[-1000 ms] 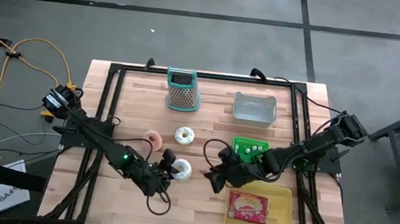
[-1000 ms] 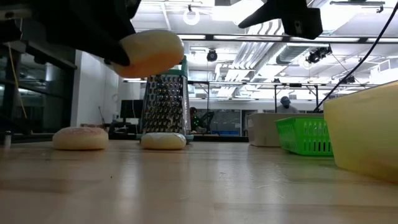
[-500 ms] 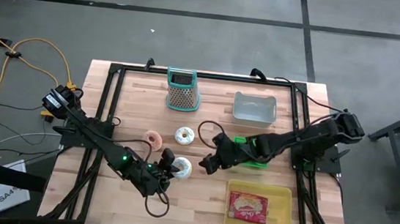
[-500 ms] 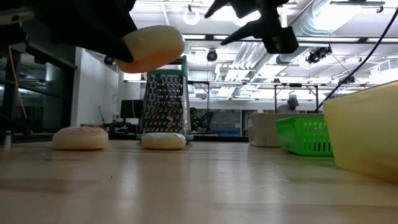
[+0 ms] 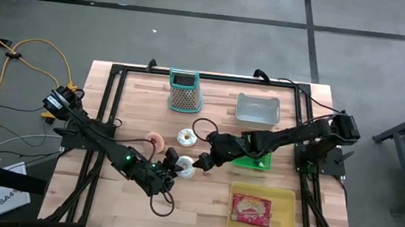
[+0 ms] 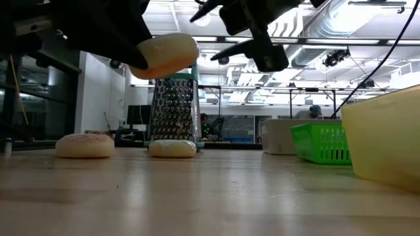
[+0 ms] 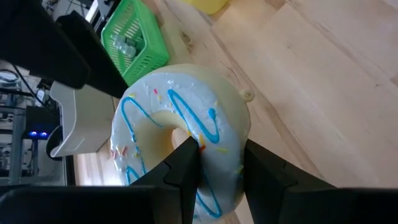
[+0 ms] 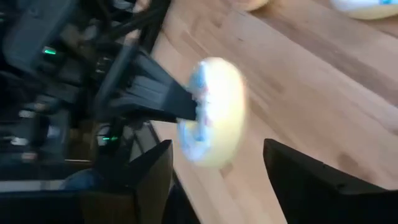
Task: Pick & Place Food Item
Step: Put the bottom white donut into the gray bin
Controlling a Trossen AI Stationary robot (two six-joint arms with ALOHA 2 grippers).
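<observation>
Worktop [image 5: 201, 203] planks are carrying everything, and I am placing each thing by the grater [image 5: 185, 91] standing at the far edge. Well toward the near right corner from the grater, the yellow tray [image 5: 288, 209] is holding a red packet [image 5: 251, 211]. Just right of the grater, the clear tub [image 5: 258, 110] is sitting, and the green basket [image 5: 261, 162] is lying nearer than that tub. Straight in front of the grater, a white donut [image 5: 186, 136] and a pink donut [image 5: 154, 139] are resting on the wood.

Nearer still than those two, my left gripper [image 5: 173, 164] is clenching the blue-drizzled donut [image 7: 180, 146] off the wood, one finger through its hole. My right gripper [image 5: 203, 162] is hanging just beside that donut, fingers spread wide, not touching it.
</observation>
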